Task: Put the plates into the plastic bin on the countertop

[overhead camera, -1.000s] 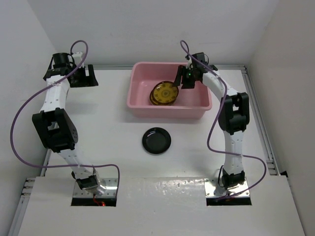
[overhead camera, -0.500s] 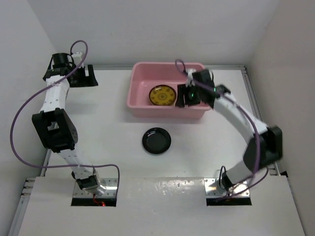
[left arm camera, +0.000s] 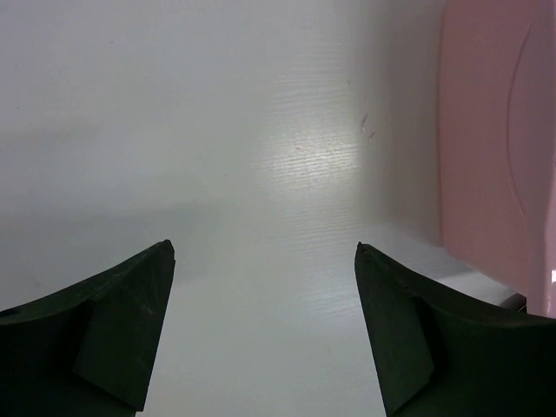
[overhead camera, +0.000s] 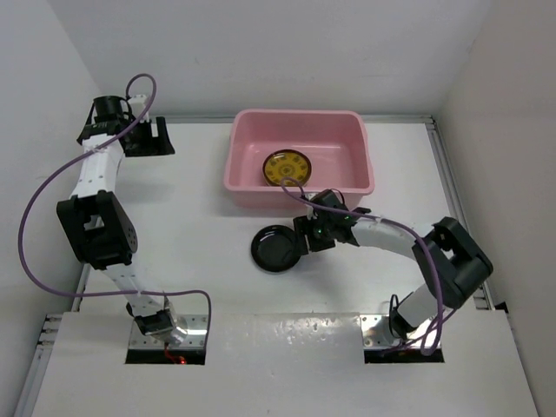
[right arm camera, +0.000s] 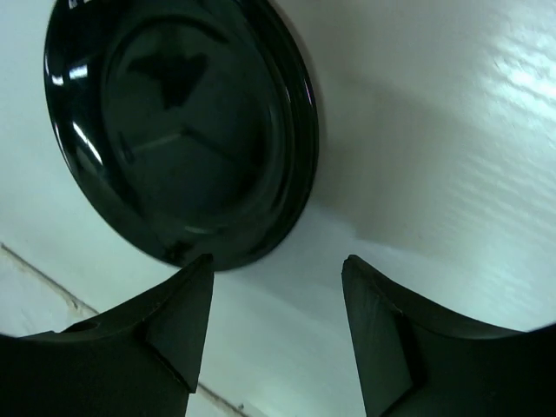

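A glossy black plate point(overhead camera: 274, 248) lies on the white countertop point(overhead camera: 191, 217) in front of the pink plastic bin point(overhead camera: 243, 187). An amber-yellow patterned plate point(overhead camera: 287, 167) lies inside the bin. My right gripper point(overhead camera: 304, 236) is open and empty, low over the countertop at the black plate's right edge. In the right wrist view the black plate point(right arm camera: 182, 130) sits just ahead of my open fingertips point(right arm camera: 195, 287). My left gripper point(overhead camera: 161, 139) is open and empty at the far left back corner; its wrist view shows bare countertop and the bin's wall point(left arm camera: 495, 130).
White walls close in the countertop on three sides. A raised rail point(overhead camera: 460, 217) runs along the right edge. A purple cable point(overhead camera: 39, 200) loops off the left arm. My arm bases stand on a plate at the near edge point(overhead camera: 287, 334).
My right gripper has left the bin, swung forward and down over its front wall, and now sits at the black plate's right edge. The amber plate has settled flat in the bin. The left arm is still.
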### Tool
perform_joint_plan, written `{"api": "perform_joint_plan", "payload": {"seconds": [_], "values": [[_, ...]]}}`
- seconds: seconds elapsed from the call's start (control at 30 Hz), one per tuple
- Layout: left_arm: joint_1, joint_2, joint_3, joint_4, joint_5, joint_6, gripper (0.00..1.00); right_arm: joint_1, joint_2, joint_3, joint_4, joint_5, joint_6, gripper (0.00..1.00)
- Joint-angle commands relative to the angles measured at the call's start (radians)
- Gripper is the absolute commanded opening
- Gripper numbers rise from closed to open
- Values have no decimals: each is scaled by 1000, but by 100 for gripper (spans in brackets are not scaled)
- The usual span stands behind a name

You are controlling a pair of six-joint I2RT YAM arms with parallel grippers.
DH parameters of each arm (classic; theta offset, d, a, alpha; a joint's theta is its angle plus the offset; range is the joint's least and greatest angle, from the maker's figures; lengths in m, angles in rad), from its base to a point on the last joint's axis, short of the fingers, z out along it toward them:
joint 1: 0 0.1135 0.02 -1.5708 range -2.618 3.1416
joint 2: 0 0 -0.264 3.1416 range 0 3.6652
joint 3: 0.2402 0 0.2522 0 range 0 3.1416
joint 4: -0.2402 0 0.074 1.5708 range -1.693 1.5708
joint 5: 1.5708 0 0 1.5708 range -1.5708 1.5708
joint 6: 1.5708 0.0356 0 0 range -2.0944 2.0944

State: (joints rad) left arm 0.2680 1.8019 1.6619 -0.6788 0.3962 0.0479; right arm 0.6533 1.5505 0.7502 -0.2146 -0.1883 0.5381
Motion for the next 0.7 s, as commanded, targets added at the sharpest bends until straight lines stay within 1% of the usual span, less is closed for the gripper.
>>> {"api": "perform_joint_plan", "payload": {"seconds": [0.0, 0.07, 0.1, 0.17, 0.27, 0.3, 0.37, 0.4, 0.43, 0.53, 0.57, 0.6, 0.67], "values": [[-4, -61, -16, 16, 16, 9, 86, 19, 25, 35, 162, 4, 45, 61], [-4, -61, -16, 16, 16, 9, 86, 16, 54, 9, 201, 35, 65, 57], [-4, -70, -25, 16, 16, 9, 86, 17, 78, 6, 202, 45, 71, 53], [-4, -70, -25, 16, 16, 9, 86, 16, 95, -3, 207, 73, 74, 50], [-4, -79, -25, 16, 26, 9, 86, 0, 137, 6, 204, 40, 72, 40], [-4, -79, -25, 16, 26, 9, 86, 2, 152, 14, 199, 32, 53, 30], [-4, -79, -25, 16, 26, 18, 86, 5, 163, 29, 172, 30, 26, 17], [-4, -79, -25, 16, 15, 18, 86, 6, 166, 40, 164, 29, 4, 2], [-4, -79, -25, 16, 15, 18, 86, 11, 166, 43, 158, 30, -9, 0], [-4, -79, -36, 16, 4, 18, 86, 9, 148, 89, 81, 6, -53, 0], [-4, -79, -36, 7, 4, 27, 86, 9, 135, 154, 63, -8, -88, 0], [-4, -79, -36, 7, 4, 27, 86, 12, 116, 179, 25, -63, -119, 0], [6, -79, -36, 7, -5, 27, 86, 17, 83, 256, -15, -117, -138, 0]]}}
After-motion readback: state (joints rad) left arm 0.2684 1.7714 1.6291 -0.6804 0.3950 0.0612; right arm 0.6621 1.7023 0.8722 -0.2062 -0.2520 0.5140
